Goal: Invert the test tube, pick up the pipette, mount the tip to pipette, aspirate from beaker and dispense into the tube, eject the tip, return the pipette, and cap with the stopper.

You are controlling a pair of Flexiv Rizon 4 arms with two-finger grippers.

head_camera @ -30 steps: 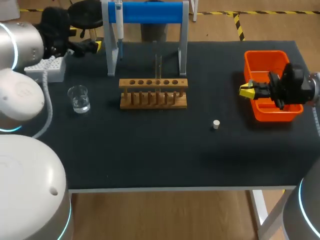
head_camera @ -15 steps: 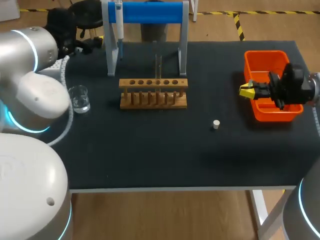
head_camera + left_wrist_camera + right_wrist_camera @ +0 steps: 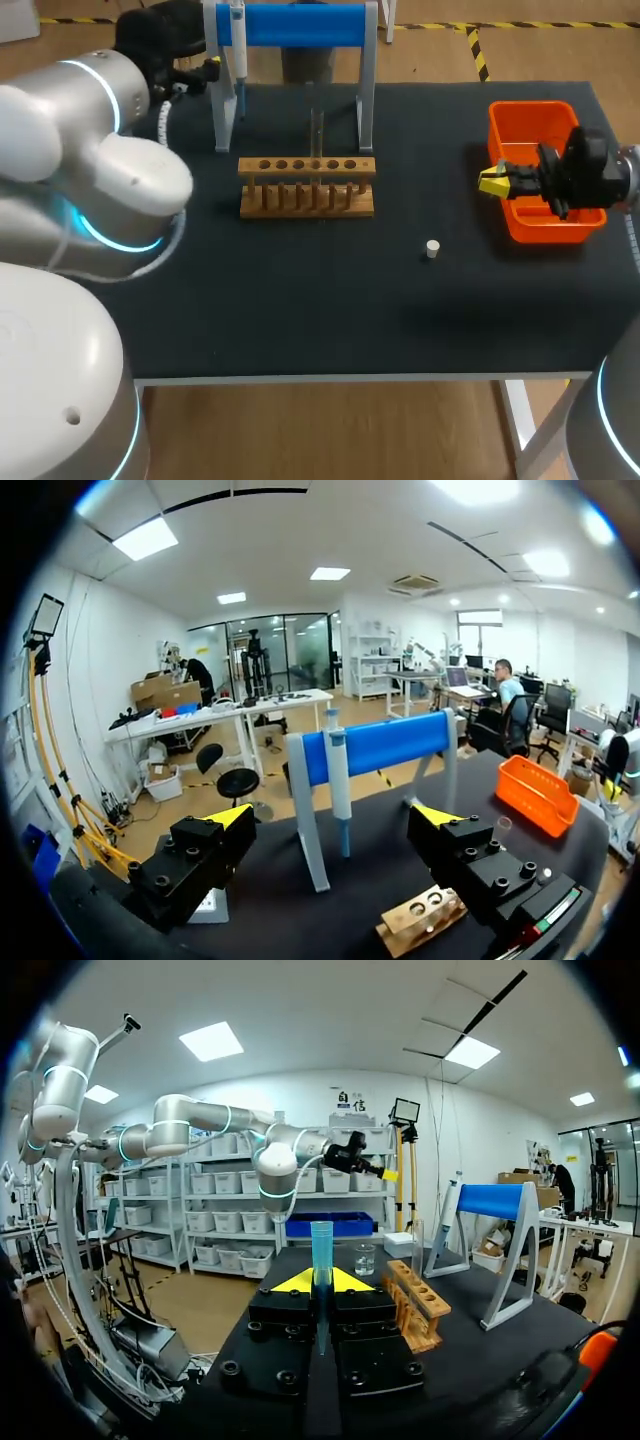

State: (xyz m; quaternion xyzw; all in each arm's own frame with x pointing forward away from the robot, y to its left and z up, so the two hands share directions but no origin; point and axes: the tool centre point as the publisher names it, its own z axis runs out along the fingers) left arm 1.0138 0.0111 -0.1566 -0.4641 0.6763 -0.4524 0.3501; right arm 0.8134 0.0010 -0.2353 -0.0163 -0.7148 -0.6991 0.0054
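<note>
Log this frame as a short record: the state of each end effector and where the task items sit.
left end effector: open, pipette ahead between its fingers, untouched
pipette: hanging on blue stand
right end effector: shut, at left rim of orange bin
test tube: upright at wooden rack
stopper: on table, right of rack
beaker: out of sight in head view; right wrist view shows it beyond the rack

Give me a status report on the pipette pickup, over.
Left gripper open, facing the pipette. Pipette hangs on the blue stand, not yet gripped. Right gripper shut by the orange bin. Nothing in the way.
</note>
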